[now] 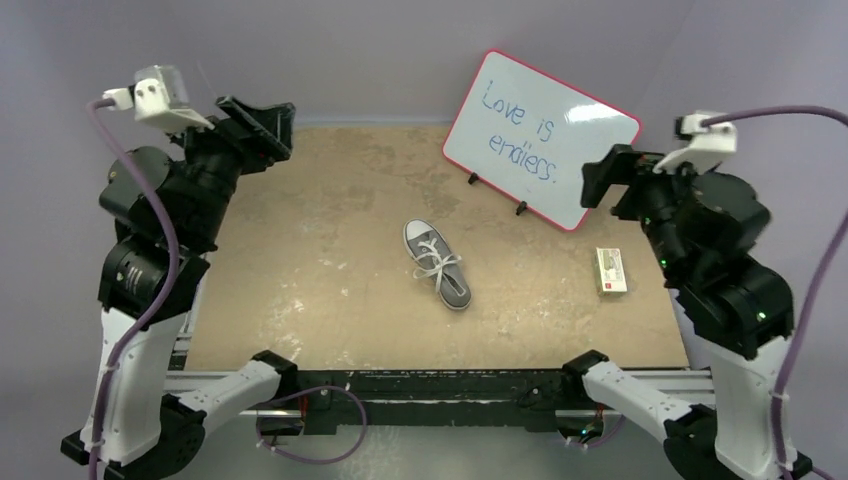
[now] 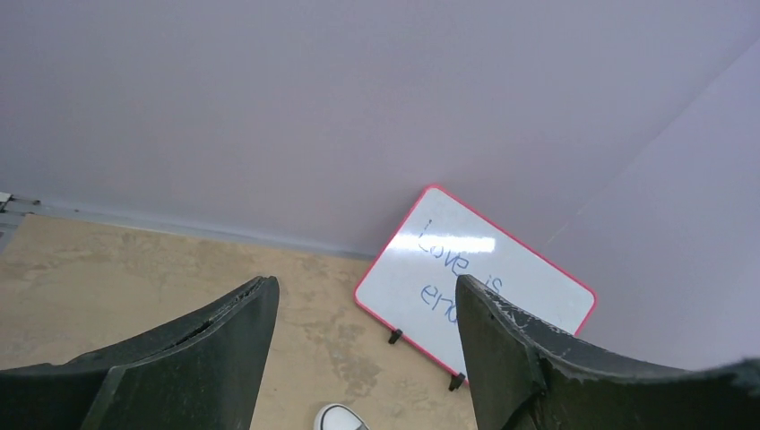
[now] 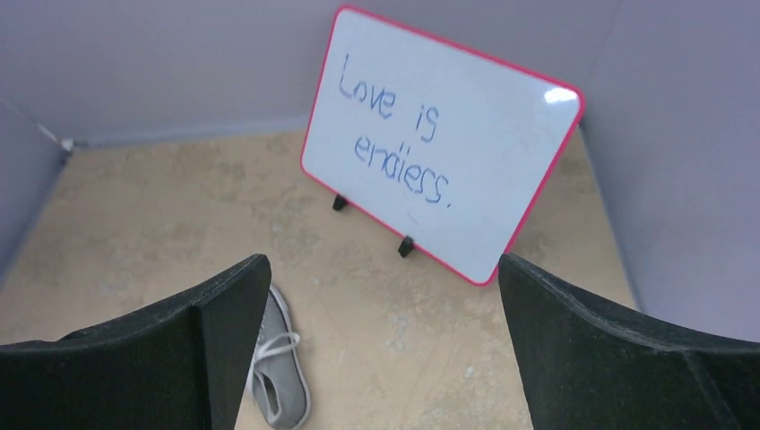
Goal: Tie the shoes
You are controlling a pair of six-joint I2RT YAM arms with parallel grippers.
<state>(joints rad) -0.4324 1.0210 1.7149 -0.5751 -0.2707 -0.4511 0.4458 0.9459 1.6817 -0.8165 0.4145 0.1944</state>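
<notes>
Because each wrist camera looks out between its own black fingers (image 2: 197,358), much of the table (image 1: 300,280) is blocked in those 2 views. From the left wrist, only the white toe cap of the sneaker (image 2: 339,418) shows, cut off by the bottom edge of the picture. From the right wrist, the shoe is partly hidden behind the finger on the left of the picture, leaving a strip of grey upper and a loop of the white laces (image 3: 273,345).

Only the overhead view gives the whole sneaker. It lies near the middle of the table, toe toward the far left and heel toward the near right. Its laces spread across the top and may be knotted in a loose bow, though the picture is too small to be sure.

The left gripper (image 2: 363,291) stands wide apart with nothing between its jaws, raised over the far left part of the table. The right gripper (image 3: 384,269) is spread even wider and holds nothing, up at the right side. Both are well apart from the shoe.

A whiteboard (image 1: 540,140) with a pink rim leans on 2 small black feet beyond the shoe, reading "Love is endless." In the left wrist view a finger covers part of the writing. A small box (image 1: 611,270) lies flat near the table's right edge, its print too small to read.
</notes>
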